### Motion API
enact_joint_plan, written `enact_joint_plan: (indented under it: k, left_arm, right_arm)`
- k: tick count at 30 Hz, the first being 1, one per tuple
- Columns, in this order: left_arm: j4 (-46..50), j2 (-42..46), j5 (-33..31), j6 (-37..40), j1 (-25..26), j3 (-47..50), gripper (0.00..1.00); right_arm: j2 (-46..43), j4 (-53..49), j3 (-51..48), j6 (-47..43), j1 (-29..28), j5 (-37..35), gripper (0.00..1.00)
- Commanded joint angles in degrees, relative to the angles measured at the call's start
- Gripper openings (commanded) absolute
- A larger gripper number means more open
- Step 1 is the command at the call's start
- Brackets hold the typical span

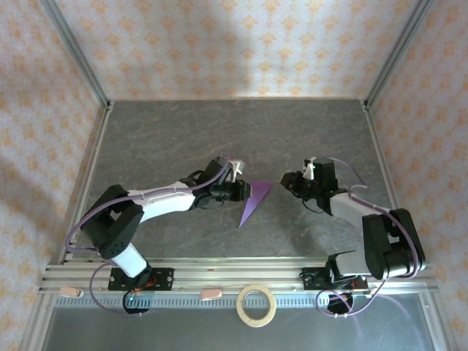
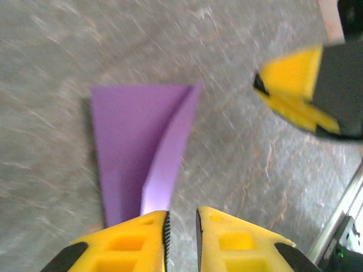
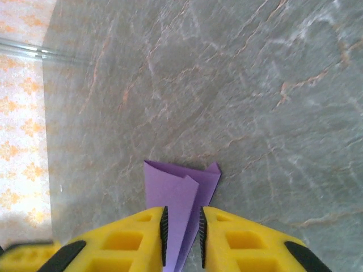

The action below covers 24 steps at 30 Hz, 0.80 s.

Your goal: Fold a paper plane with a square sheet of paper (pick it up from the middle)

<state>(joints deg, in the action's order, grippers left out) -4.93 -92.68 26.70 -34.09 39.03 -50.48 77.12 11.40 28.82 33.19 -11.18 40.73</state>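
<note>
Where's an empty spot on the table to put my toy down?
The far half of the table, up to the back wall, is bare. So is the near strip between the paper plane and the metal rail. The middle is crowded: left gripper, plane and right gripper sit close together.

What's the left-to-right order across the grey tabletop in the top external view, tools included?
left tool -> purple paper plane -> right tool
</note>
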Motion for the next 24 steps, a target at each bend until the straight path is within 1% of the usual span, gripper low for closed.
enact_joint_plan:
  k: [1, 6, 8, 16, 20, 24]
  left_arm:
    - [2.12, -1.3, 2.04, 1.66, -3.6, 1.46, 0.25]
    - [2.46, -7.15, 6.63, 2.89, -4.29, -1.89, 0.28]
    - [2.83, -9.01, 6.71, 2.88, -4.3, -3.17, 0.28]
    - [2.01, -12.05, 9.47, 5.22, -4.25, -3.21, 0.31]
    - [-0.12, -13.08, 13.38, 5.43, -4.31, -2.7, 0.33]
    - [-1.33, -13.9, 15.29, 5.26, -4.31, -2.76, 0.34]
  right_arm:
    - [-2.59, -0.11, -1.85, 1.79, -1.61, -2.33, 0.25]
    - [-4.43, 0.64, -4.54, 3.79, -3.91, -2.58, 0.26]
    - [-4.52, 0.33, -5.06, 4.03, -4.95, -2.8, 0.26]
    - [-2.0, 2.45, -5.4, 5.56, -9.43, -3.57, 0.27]
    - [-0.01, 3.1, -4.72, 5.63, -10.76, -3.87, 0.27]
    - [1.58, 3.34, -4.34, 5.84, -11.64, -4.26, 0.27]
